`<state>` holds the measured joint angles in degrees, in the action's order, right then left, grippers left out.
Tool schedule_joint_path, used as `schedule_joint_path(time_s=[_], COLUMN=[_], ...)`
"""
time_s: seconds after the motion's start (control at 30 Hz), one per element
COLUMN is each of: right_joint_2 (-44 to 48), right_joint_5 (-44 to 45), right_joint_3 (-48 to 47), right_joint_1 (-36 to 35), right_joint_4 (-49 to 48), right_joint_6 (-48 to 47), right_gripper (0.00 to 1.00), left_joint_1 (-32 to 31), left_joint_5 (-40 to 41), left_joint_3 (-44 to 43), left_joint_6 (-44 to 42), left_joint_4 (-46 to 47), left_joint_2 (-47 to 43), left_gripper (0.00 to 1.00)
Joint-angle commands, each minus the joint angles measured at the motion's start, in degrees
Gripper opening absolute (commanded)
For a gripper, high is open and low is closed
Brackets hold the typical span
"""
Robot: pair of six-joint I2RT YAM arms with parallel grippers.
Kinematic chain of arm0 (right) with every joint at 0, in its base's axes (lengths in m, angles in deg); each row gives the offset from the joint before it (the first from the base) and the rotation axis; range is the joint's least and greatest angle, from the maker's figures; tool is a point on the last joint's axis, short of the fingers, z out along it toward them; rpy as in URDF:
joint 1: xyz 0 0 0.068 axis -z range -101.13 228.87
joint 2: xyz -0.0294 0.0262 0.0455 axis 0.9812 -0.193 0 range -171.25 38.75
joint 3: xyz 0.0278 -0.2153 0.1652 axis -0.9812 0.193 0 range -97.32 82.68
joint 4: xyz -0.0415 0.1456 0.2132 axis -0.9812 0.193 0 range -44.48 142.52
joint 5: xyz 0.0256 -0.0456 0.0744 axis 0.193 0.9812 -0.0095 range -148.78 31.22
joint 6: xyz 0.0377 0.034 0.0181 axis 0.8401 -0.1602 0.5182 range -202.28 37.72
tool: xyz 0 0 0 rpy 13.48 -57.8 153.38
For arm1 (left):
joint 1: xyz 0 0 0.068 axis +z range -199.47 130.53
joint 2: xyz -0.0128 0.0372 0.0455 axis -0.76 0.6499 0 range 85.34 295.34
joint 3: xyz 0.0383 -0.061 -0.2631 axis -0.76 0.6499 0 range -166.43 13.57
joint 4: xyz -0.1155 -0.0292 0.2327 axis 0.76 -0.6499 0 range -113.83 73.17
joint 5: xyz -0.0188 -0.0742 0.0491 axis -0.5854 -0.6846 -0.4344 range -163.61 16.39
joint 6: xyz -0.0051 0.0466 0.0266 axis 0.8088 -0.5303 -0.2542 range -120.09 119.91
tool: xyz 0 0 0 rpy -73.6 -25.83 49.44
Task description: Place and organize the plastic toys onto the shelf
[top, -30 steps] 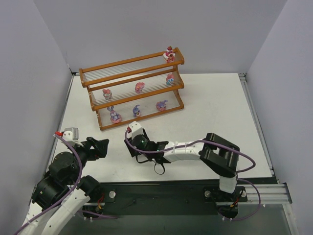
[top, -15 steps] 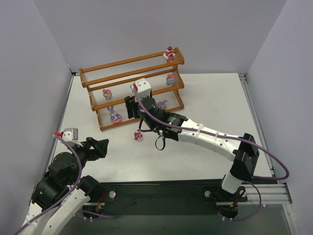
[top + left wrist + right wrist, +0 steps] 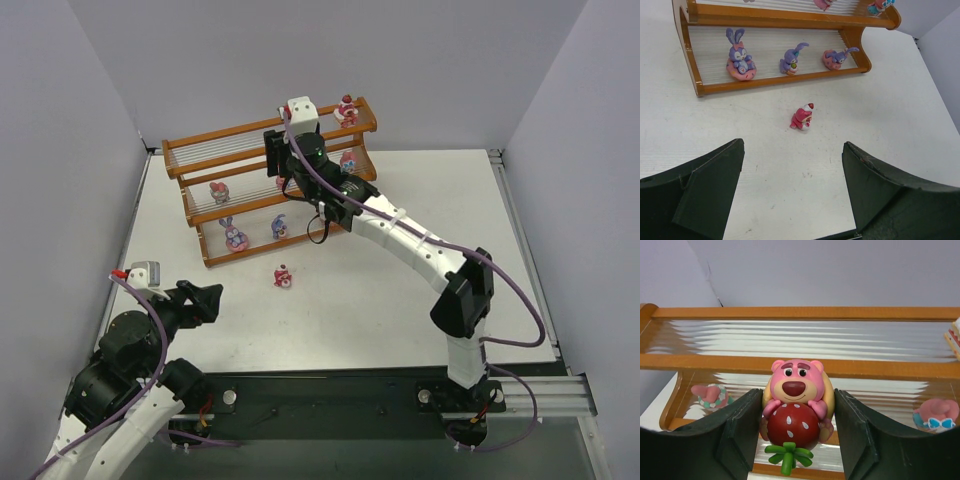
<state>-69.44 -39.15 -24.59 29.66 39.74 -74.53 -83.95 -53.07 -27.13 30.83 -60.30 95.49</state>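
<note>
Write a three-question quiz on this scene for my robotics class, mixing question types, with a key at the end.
1. True or false: the left gripper is shut on a toy.
2. Where does the small red toy stand? A) on the table, in front of the shelf; B) on the shelf's top tier; C) between the left gripper's fingers.
3. Fill in: the right gripper is shut on a ____.
Key: 1 false, its jaws stand open and empty. 2 A. 3 pink bear.
</note>
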Motion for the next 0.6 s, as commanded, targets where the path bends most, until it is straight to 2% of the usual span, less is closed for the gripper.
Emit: schedule_joint_path(time_s=[0.0, 0.27, 0.57], right_joint_2=[-4.0, -8.8, -11.3], right_joint_5=[-2.6, -3.9, -3.4], right_joint_3=[-6.9, -12.1, -13.1], right_joint_1=[2.0, 4.5, 5.2], right_joint_4=[-1.9, -4.4, -9.7], right_joint_6=[-1.9, -2.7, -4.7], right_gripper=[0.01, 0.02, 0.05], left_joint_1=[-0.3, -0.3, -0.3], left_joint_5=[-0.6, -0.6, -0.4], left_joint_3=[0.1, 0.1, 0.0], left_joint_6=[-0.4, -0.4, -0.5], left_joint_4=[1.8, 1.9, 1.8], left_joint_2=[0.3, 0.2, 0.1], left_gripper=[0.89, 0.89, 0.89])
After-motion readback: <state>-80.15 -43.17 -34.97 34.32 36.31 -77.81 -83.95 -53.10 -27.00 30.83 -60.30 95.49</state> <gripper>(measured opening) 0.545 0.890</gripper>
